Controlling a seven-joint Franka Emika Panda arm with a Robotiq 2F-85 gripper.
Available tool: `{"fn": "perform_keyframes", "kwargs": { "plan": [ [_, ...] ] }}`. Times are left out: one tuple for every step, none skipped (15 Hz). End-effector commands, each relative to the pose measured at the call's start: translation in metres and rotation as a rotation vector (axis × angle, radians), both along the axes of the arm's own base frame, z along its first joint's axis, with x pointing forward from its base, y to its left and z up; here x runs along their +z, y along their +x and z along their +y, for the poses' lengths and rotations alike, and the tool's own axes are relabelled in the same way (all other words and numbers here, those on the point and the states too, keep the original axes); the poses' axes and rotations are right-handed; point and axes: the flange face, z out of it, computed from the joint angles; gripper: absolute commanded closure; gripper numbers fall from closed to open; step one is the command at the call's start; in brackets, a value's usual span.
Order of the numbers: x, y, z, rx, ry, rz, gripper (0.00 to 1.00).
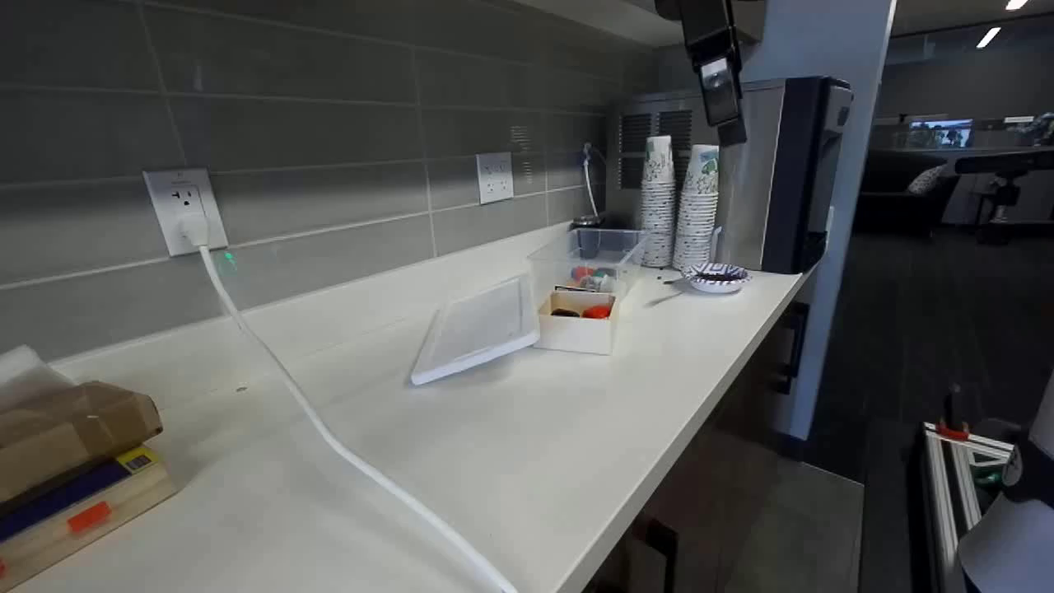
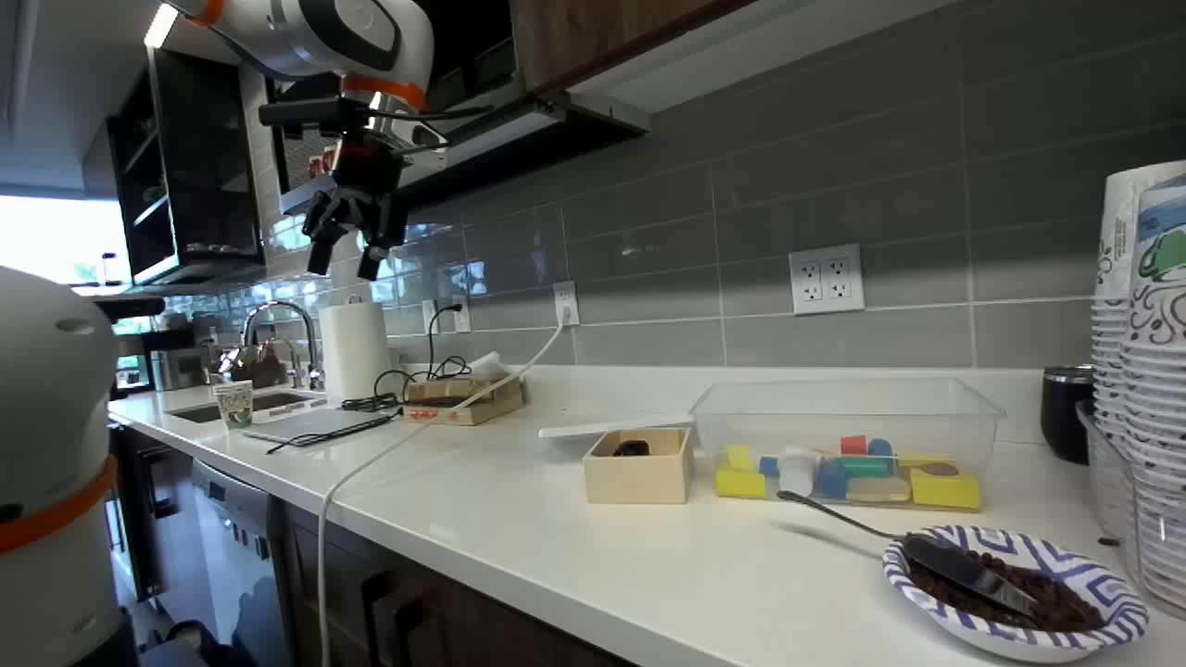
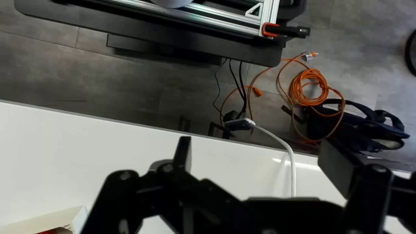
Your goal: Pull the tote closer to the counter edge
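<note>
Exterior view shows the jaws spread, empty, well apart from the tote [image 2: 815, 419], whose pull across the table [image 2: 630, 556] seems unstarted.

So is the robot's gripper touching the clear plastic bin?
Apart. In an exterior view the gripper hangs open in the air, with grey wall showing between it and the clear plastic bin, which sits on the counter.

Grey wall tiles [image 2: 839, 199] run beneath a brown cabinet [image 2: 611, 35], with a dark sofa [image 1: 893, 198] farther off
</note>
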Motion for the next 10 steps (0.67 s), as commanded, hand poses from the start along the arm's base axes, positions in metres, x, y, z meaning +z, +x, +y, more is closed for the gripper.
{"fn": "perform_keyframes", "kwargs": {
  "plan": [
    [0.0007, 0.0002, -0.0001, 0.000, 0.000, 0.000, 0.00],
    [0.0009, 0.0002, -0.0001, 0.000, 0.000, 0.000, 0.00],
    [0.0010, 0.0002, -0.0001, 0.000, 0.000, -0.001, 0.00],
    [0.0011, 0.0002, -0.0001, 0.000, 0.000, -0.001, 0.00],
    [0.0011, 0.0002, -0.0001, 0.000, 0.000, -0.001, 0.00],
    [0.0011, 0.0002, -0.0001, 0.000, 0.000, -0.001, 0.00],
    [0.0011, 0.0002, -0.0001, 0.000, 0.000, -0.001, 0.00],
    [0.0011, 0.0002, -0.0001, 0.000, 0.000, -0.001, 0.00],
    [0.0011, 0.0002, -0.0001, 0.000, 0.000, -0.001, 0.00],
    [0.0031, 0.0067, -0.0031, -0.042, 0.018, -0.012, 0.00]
  ]
}}
